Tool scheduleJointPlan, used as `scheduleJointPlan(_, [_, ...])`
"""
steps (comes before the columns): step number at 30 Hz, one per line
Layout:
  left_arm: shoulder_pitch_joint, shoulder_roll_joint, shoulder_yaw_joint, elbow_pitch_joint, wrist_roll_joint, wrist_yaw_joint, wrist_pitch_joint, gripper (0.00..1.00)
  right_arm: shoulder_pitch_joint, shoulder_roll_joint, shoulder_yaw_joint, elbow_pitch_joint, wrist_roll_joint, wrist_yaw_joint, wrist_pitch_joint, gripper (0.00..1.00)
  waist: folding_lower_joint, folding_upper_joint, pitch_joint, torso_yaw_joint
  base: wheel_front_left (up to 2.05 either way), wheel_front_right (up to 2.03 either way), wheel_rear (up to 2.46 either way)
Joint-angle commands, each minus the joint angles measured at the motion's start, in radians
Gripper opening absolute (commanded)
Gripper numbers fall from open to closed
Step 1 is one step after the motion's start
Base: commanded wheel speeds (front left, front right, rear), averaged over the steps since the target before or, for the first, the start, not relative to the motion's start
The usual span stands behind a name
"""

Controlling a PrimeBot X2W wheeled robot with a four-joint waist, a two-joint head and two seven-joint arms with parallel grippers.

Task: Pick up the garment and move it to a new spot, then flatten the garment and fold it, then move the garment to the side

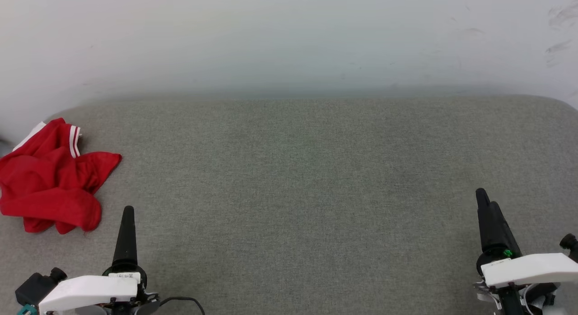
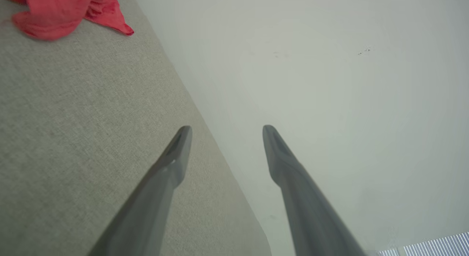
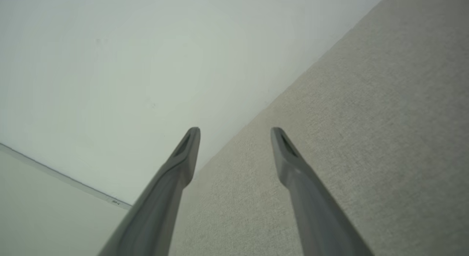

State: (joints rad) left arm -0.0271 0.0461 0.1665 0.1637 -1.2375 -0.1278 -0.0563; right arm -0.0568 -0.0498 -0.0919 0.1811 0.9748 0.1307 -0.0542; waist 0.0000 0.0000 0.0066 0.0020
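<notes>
Closest to the robot, the left gripper (image 2: 226, 128) hangs well above the grey cloth top (image 1: 307, 193). Its two dark fingers are spread wide apart, with nothing between them. The right gripper (image 3: 235, 129) is far off on the other side, and it is wide open and empty too.

A bit farther out, on the left side of the grey top, lies the red T-shirt (image 1: 49, 179). It is bunched up in a heap, with a white sleeve and a striped edge poking out at the back. It is near the left gripper, ahead of it and off to its left, not touching it. Behind everything is a plain white wall (image 1: 289, 35).

I think the job is at its very start, and the shirt needs picking up first. The left gripper is the close one, so it is the better one to go. It should come down on a thick, high fold of the heap, get cloth between its fingers, then pinch hard. Grabbing only a thin edge could let the shirt slip. The big bare middle of the grey top looks like a good new spot.
</notes>
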Motion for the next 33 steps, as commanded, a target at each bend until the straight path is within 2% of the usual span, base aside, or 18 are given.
scheduleJointPlan(1, [-0.001, 0.003, -0.019, -0.040, 0.054, -0.002, -0.013, 1.00, -0.016, -0.001, 0.002, -0.039, -0.093, 0.000, -0.013, 1.00, 0.0000, 0.0000, 0.001, 0.000, 0.00, 0.00, 0.00])
scheduleJointPlan(6, [0.015, 0.004, -0.059, -0.080, 0.159, -0.002, -0.030, 1.00, -0.013, -0.001, 0.012, -0.074, -0.231, 0.000, -0.031, 1.00, 0.0000, 0.0000, 0.003, 0.001, 0.00, 0.00, 0.00])
scheduleJointPlan(12, [0.026, 0.003, -0.084, -0.121, 0.373, 0.000, -0.048, 1.00, -0.007, -0.001, 0.028, -0.093, -0.375, 0.000, -0.050, 1.00, 0.0000, 0.0000, 0.006, 0.001, 0.00, 0.00, 0.00])
scheduleJointPlan(22, [0.036, 0.004, -0.141, -0.170, 0.577, 0.023, -0.074, 1.00, -0.006, -0.001, 0.037, -0.121, -0.545, 0.000, -0.075, 1.00, 0.0000, 0.0000, 0.013, 0.000, 0.00, 0.00, 0.00])
scheduleJointPlan(26, [0.036, 0.004, -0.157, -0.193, 0.647, 0.052, -0.085, 1.00, -0.004, -0.001, 0.041, -0.126, -0.619, 0.000, -0.087, 1.00, 0.0000, 0.0000, 0.016, 0.000, 0.00, 0.00, 0.00])
scheduleJointPlan(33, [0.048, 0.004, -0.203, -0.218, 0.777, 0.068, -0.104, 1.00, 0.002, -0.001, 0.047, -0.121, -0.731, 0.000, -0.106, 1.00, 0.0000, 0.0000, 0.015, -0.001, 0.00, 0.00, 0.00])
